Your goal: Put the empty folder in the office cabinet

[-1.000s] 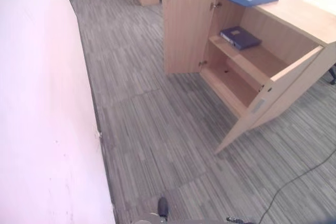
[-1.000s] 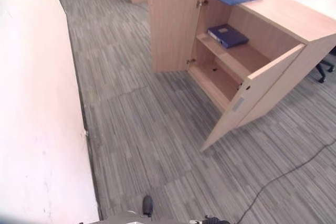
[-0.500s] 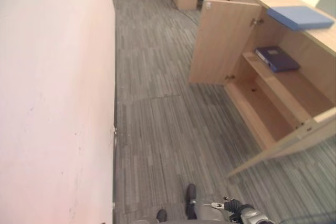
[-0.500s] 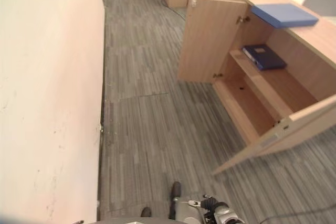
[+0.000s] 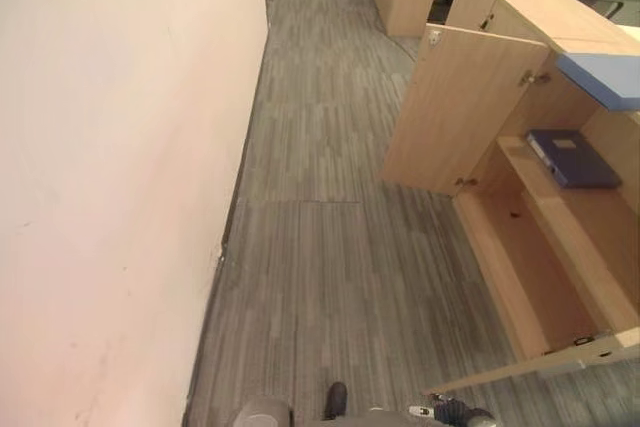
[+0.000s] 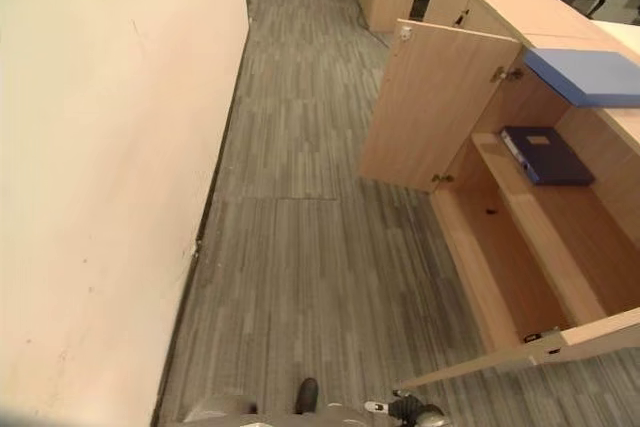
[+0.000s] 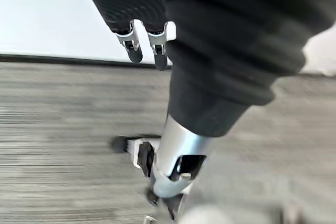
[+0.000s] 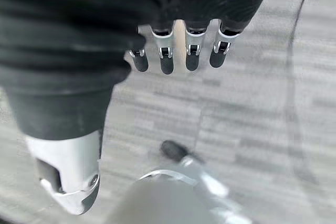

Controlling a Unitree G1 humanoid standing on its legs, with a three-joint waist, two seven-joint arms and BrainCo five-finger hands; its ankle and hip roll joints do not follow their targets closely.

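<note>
While both doors of the office cabinet [image 6: 520,247] stand open, a dark blue folder [image 6: 546,154] lies on its shelf; left hand [image 7: 144,43] and right hand [image 8: 178,51] hang empty, fingers relaxed.

A dark blue folder [image 6: 546,154] lies flat on the open cabinet's upper shelf [image 6: 520,209].

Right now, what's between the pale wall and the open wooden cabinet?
Just bare grey striped carpet between the pale wall and the open wooden cabinet, in both eye views.
</note>
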